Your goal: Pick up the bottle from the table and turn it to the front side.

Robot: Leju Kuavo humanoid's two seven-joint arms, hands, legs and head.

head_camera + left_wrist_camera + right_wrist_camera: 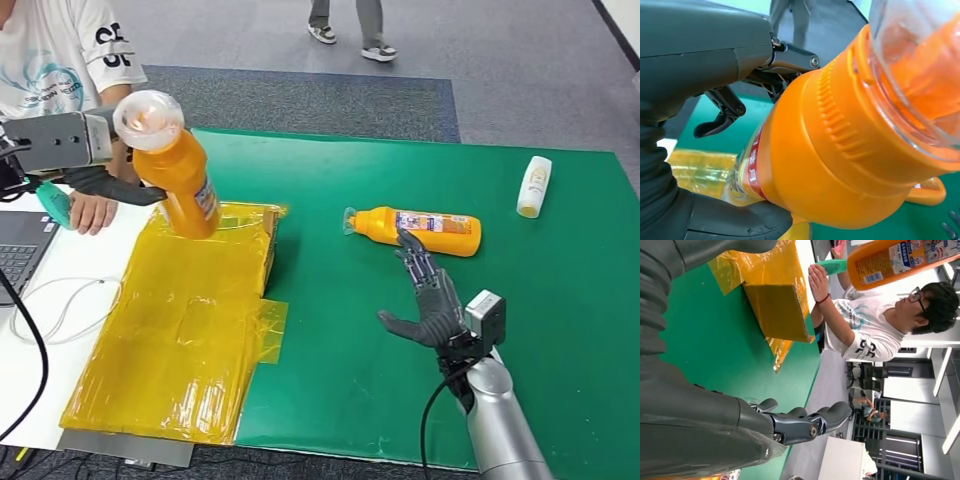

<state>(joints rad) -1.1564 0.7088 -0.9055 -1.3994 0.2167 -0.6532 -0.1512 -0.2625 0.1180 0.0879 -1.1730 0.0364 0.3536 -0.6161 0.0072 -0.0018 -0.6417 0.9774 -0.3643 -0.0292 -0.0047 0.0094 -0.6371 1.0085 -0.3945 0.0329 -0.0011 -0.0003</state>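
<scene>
Green table (453,330) is seen carrying two bottles, one orange (423,230) mid-frame, one white (533,186) upper right, while a third orange bottle (177,170), gripped by the left hand (106,185), is held upper left, its ribbed neck seen close in the left wrist view, and the right hand (430,300) is spread empty.

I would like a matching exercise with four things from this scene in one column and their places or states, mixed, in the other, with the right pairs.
Things:
1. held orange bottle
2. lying orange bottle
3. white bottle
4. right hand

Places or states:
A. lies alone near the far right corner of the green mat
B. gripped by the left hand above the yellow-wrapped cardboard
C. open, fingers apart, holding nothing
D. on its side on the mat, just beyond the right hand

Pairs: 1-B, 2-D, 3-A, 4-C
</scene>
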